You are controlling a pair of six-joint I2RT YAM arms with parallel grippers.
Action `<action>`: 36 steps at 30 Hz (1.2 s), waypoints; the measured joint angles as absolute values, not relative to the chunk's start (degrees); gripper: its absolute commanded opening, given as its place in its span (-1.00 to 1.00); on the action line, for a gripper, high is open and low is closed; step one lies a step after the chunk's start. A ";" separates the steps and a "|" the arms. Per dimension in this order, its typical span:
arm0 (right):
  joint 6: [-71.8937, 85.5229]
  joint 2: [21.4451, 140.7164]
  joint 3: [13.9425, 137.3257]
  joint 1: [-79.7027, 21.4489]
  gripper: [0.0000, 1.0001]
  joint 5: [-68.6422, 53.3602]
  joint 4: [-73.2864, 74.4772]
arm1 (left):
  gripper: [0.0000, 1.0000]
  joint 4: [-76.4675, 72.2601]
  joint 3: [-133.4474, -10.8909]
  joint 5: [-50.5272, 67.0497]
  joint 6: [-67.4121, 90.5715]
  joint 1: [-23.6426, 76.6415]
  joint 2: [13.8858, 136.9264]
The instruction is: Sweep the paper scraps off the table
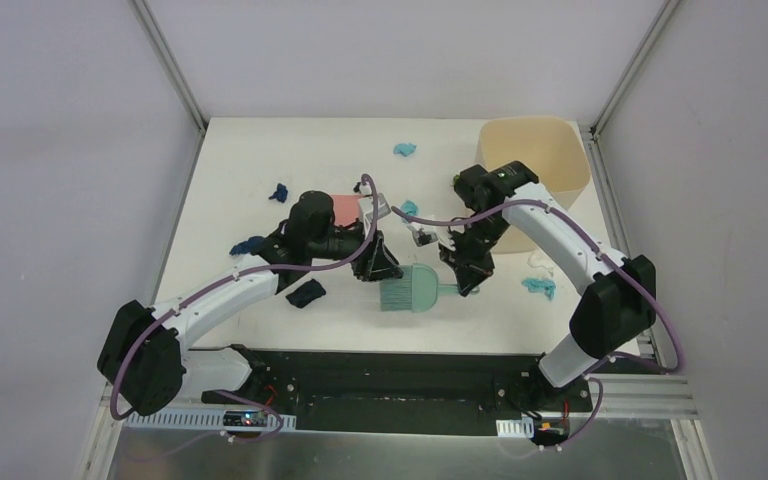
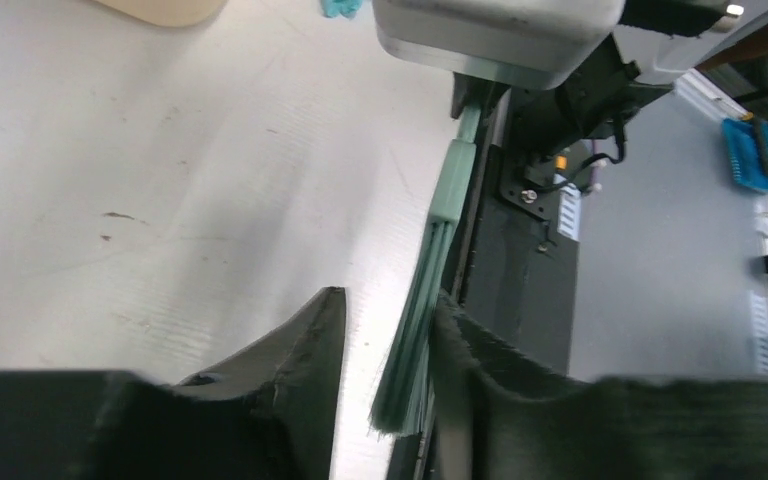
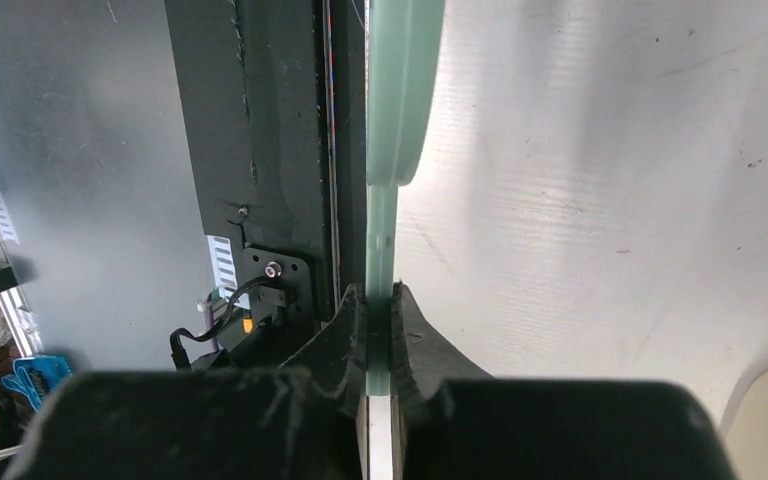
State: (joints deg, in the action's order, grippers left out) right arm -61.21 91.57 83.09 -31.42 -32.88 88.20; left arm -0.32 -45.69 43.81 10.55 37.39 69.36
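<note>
The teal hand brush (image 1: 412, 290) is held in the air above the table's (image 1: 250, 150) front middle. My right gripper (image 1: 467, 283) is shut on its handle (image 3: 381, 235), which is pinched flat between both fingers. My left gripper (image 1: 380, 265) is open at the bristle end; the bristles (image 2: 412, 345) hang between its fingers, against the right one (image 2: 480, 370). Paper scraps lie scattered: teal ones at the back (image 1: 404, 150), the middle (image 1: 409, 208) and the right (image 1: 538, 287), dark blue ones at the left (image 1: 278, 192) (image 1: 248, 244), and a dark one (image 1: 306, 292) by my left forearm.
A beige bin (image 1: 530, 155) stands at the back right corner. The pink dustpan (image 1: 344, 208) lies mid-table, partly hidden behind my left wrist. Grey frame posts rise at the back corners. The black base plate (image 1: 390, 385) runs along the near edge.
</note>
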 measured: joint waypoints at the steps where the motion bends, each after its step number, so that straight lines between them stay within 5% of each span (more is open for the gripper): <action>1: -61.19 91.79 83.35 -31.44 -1.00 -33.50 88.38 | -0.62 -0.80 -45.69 44.16 11.16 37.39 69.76; 4: -60.99 92.71 84.07 -31.42 -0.84 -34.28 88.58 | -1.00 -2.07 -45.69 46.50 12.40 37.39 70.43; 11: -60.27 94.28 87.39 -25.98 -0.02 -43.64 89.84 | -1.00 -3.55 -45.01 48.10 14.22 36.62 69.73; 23: -62.13 91.66 81.76 -10.46 0.12 -69.43 90.11 | -1.00 -28.23 -37.78 54.59 35.97 29.52 70.24; 36: -66.13 89.10 77.65 -6.94 0.05 -78.26 89.76 | -1.00 -43.13 -36.60 56.10 49.17 27.38 75.44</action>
State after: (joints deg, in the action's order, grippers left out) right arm -66.13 89.10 77.65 -6.94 -78.26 89.76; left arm -43.13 -36.60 56.10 49.17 27.38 75.44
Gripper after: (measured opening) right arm 0.546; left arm 0.014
